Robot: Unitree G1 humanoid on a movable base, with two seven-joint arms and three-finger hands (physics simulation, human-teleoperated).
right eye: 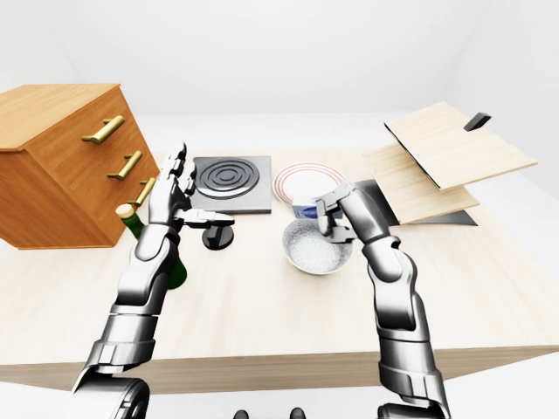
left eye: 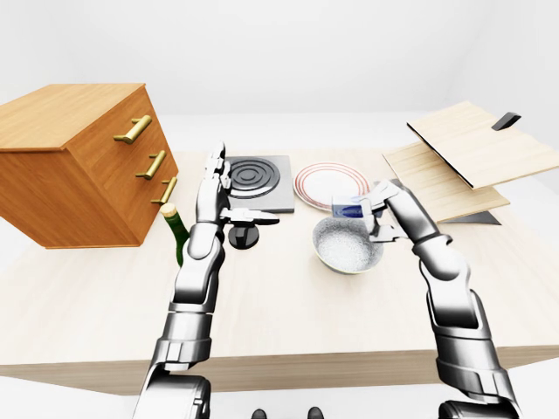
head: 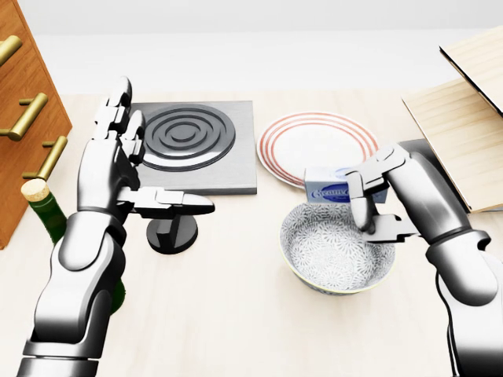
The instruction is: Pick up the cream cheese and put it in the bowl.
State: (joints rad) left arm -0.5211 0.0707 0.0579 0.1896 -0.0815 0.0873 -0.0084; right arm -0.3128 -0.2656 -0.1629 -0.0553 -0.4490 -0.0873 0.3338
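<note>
The cream cheese is a small white and blue box, held at the upper rim of the patterned bowl, just above it. My right hand has its fingers curled round the right end of the box. The bowl stands on the table right of centre in the head view, with nothing in it. My left hand is open and empty, fingers upright, over the left edge of the stove plate, well left of the bowl.
A grey stove plate and a red-ringed plate lie above the bowl. A small black stand sits under my left hand. A green bottle and a wooden drawer cabinet are at left. Wooden boards are at right.
</note>
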